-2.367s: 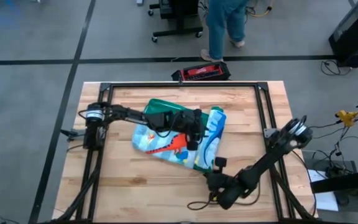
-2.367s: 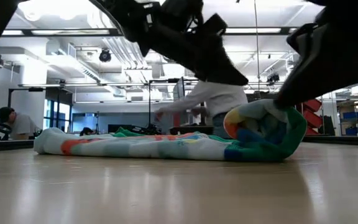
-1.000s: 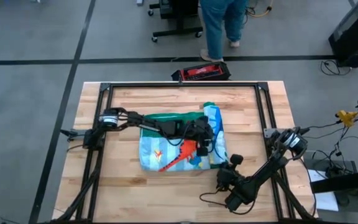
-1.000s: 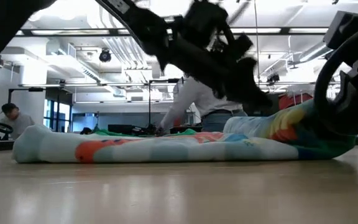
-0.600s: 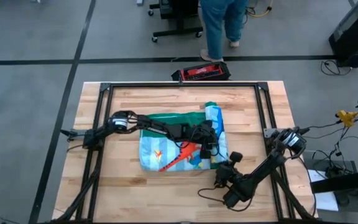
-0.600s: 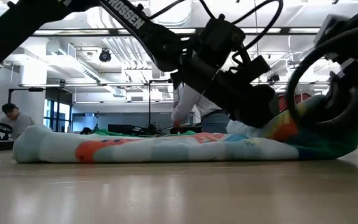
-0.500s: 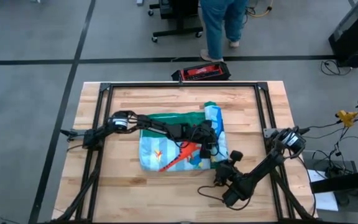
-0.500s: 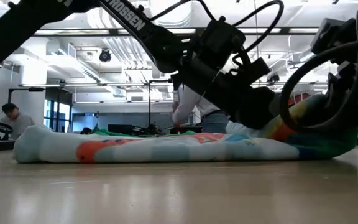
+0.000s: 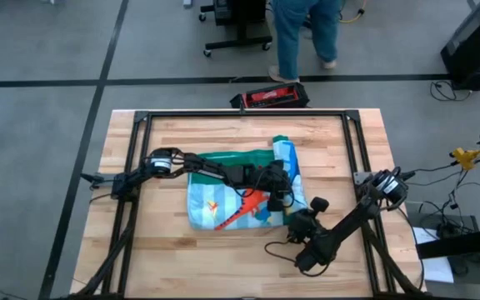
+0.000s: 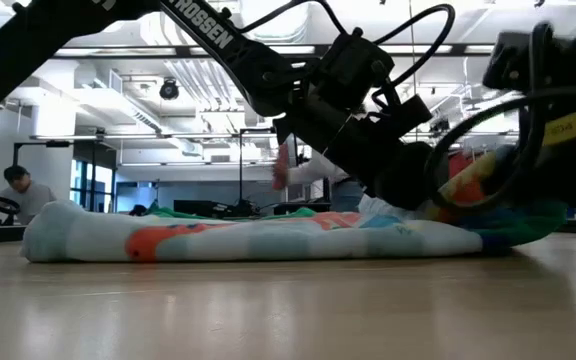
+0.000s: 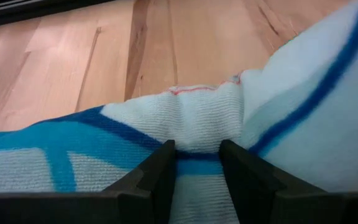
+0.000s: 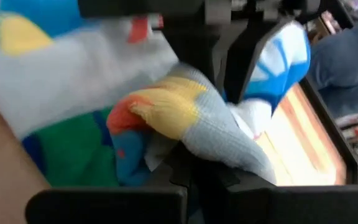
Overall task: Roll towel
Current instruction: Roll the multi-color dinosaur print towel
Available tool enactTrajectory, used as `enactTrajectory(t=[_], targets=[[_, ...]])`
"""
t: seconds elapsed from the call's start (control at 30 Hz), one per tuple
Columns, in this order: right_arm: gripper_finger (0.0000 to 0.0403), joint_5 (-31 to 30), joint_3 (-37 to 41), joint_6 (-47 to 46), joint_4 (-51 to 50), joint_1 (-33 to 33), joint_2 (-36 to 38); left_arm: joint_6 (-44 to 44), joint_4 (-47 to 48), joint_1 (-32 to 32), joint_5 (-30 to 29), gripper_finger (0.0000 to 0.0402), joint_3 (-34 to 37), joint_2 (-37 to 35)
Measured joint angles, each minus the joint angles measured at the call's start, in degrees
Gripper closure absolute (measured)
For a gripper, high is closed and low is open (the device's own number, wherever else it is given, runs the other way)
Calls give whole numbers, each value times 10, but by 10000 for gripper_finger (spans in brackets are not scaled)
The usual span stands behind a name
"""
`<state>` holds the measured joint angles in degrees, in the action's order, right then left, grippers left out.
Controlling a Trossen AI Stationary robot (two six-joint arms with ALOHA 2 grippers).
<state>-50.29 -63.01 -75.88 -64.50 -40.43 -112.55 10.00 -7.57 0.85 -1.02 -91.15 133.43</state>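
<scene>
Right fingers (image 9: 301,218), pinching towel (image 9: 223,196), slid inward; left fingers (image 11: 194,177) pinch a fold, tips buried.

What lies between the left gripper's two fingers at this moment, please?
A bunched fold of the towel lies pinched in the left gripper, with bare wooden table beyond; the left wrist view shows this.

Grey concrete floor (image 9: 40,125) with dark tape lines all around the wooden table (image 9: 165,258). A person in jeans (image 9: 302,33) stands at the top of the frame, red toolbox (image 9: 269,97) just below them. Low view's background has white ceiling ducts (image 10: 138,85) and a seated person (image 10: 13,190) far left.
</scene>
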Motion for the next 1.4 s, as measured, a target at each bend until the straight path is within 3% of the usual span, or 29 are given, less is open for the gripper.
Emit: enactTrajectory(t=[0.33,0.57,0.7,0.93,1.2,1.4], targets=[[403,36,10,114,109,19,0,0,8,0,0,283,1,-6],[403,36,-1,-32,-11,6,0,0,21,0,1,283,2,-15],[403,73,2,-36,-18,7,0,-2,23,1,3,283,2,-15],[403,87,3,-27,-8,14,0,-4,25,1,3,283,2,-15],[401,50,3,-27,21,24,0,-2,28,1,2,283,2,-15],[332,44,-11,-6,22,-20,6,-4,37,6,3,283,3,-15]])
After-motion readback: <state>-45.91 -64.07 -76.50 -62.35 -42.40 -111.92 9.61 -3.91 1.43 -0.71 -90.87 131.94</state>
